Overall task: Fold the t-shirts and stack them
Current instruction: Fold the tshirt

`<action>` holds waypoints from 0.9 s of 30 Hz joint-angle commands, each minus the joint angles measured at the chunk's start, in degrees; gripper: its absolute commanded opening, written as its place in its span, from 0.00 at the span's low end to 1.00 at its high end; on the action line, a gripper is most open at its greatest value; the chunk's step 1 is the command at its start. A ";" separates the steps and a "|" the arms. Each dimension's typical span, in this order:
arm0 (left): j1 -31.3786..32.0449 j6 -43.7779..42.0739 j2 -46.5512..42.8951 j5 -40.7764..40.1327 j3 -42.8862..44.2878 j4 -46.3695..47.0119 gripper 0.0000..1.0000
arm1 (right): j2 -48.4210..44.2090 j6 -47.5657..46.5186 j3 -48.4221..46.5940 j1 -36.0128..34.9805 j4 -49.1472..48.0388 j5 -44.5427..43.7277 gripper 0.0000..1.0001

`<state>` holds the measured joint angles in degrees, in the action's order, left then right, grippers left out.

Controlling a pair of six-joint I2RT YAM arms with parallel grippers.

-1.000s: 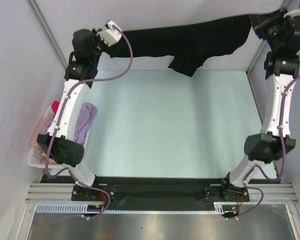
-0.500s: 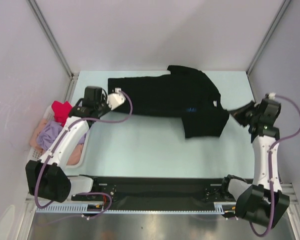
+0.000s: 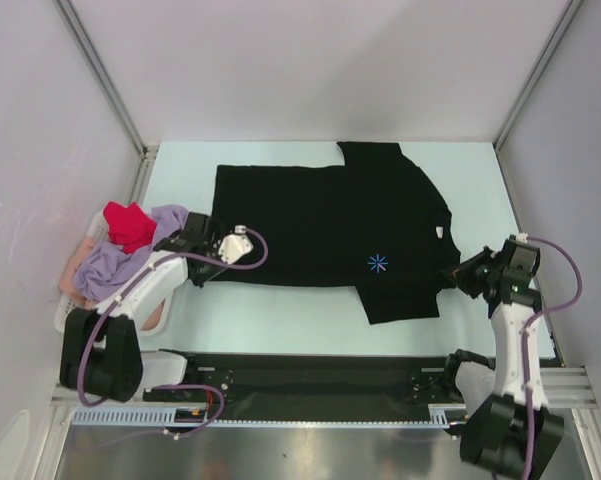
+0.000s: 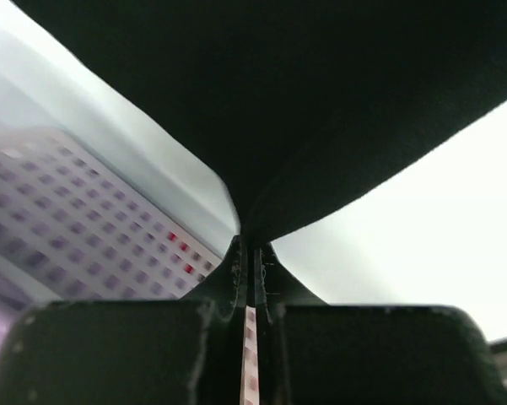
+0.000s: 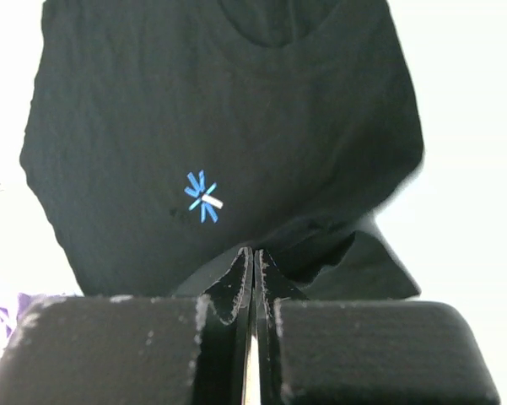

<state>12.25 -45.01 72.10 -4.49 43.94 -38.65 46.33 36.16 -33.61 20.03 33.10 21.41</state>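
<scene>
Black t-shirt (image 3: 320, 225) lies spread flat on the tabletop (image 3: 280, 310), blue mark (image 3: 378, 263) facing up. Left end effector (image 4: 251, 253) is pinched on its left hem edge. Right end effector (image 5: 253, 257) is pinched on its right edge. Red t-shirt (image 3: 128, 222), lavender t-shirt (image 3: 110, 262) and pink t-shirt (image 3: 75, 275) are heaped in the white basket (image 3: 65, 318) at far left.

A robotics lab test cell: a bare pale worktop (image 3: 280, 320) boxed in by plain walls (image 3: 320, 60) on metal posts (image 3: 100, 75). Two robot arms (image 3: 145, 283) are bolted to a black plate (image 3: 320, 375) on aluminium rails (image 3: 100, 385).
</scene>
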 commanded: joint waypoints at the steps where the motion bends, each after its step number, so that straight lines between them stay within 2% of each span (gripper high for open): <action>1: 0.05 2.65 4.97 -1.74 5.97 8.04 0.00 | 8.76 -1.61 -1.72 -0.43 -13.10 -0.49 0.00; 6: -0.03 3.70 14.64 -3.59 14.67 11.58 0.00 | 23.00 -4.08 -9.62 -3.59 -20.61 -1.02 0.00; 14: -0.47 4.15 26.42 -5.70 23.89 12.90 0.00 | 44.69 -7.59 -24.13 -5.97 -20.27 -2.51 0.00; 19: -0.56 5.02 30.20 -5.18 27.77 11.23 0.00 | 52.45 -7.07 -30.37 -5.97 -21.23 0.91 0.00; 20: -0.56 5.20 30.56 -5.00 28.30 11.32 0.01 | 53.86 -7.07 -30.99 -6.23 -21.93 1.26 0.21; 21: -0.56 5.37 31.43 -5.00 28.30 11.58 0.02 | 54.57 -7.85 -31.69 -6.49 -22.29 1.44 0.34; 22: -0.56 5.55 31.53 -4.91 28.30 11.76 0.09 | 55.01 -8.82 -33.96 -6.67 -21.60 1.09 0.47; 25: -0.74 5.90 32.14 -5.00 28.13 13.69 0.21 | 55.10 -12.60 -37.22 -7.99 -16.33 -3.38 0.50; 27: -1.09 5.90 32.23 -5.18 27.86 15.70 0.22 | 53.09 -13.92 -37.15 -9.04 -12.21 -7.93 0.48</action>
<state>11.99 -40.42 104.12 -8.91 70.19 -26.70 102.32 26.22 -67.44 12.62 16.56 19.03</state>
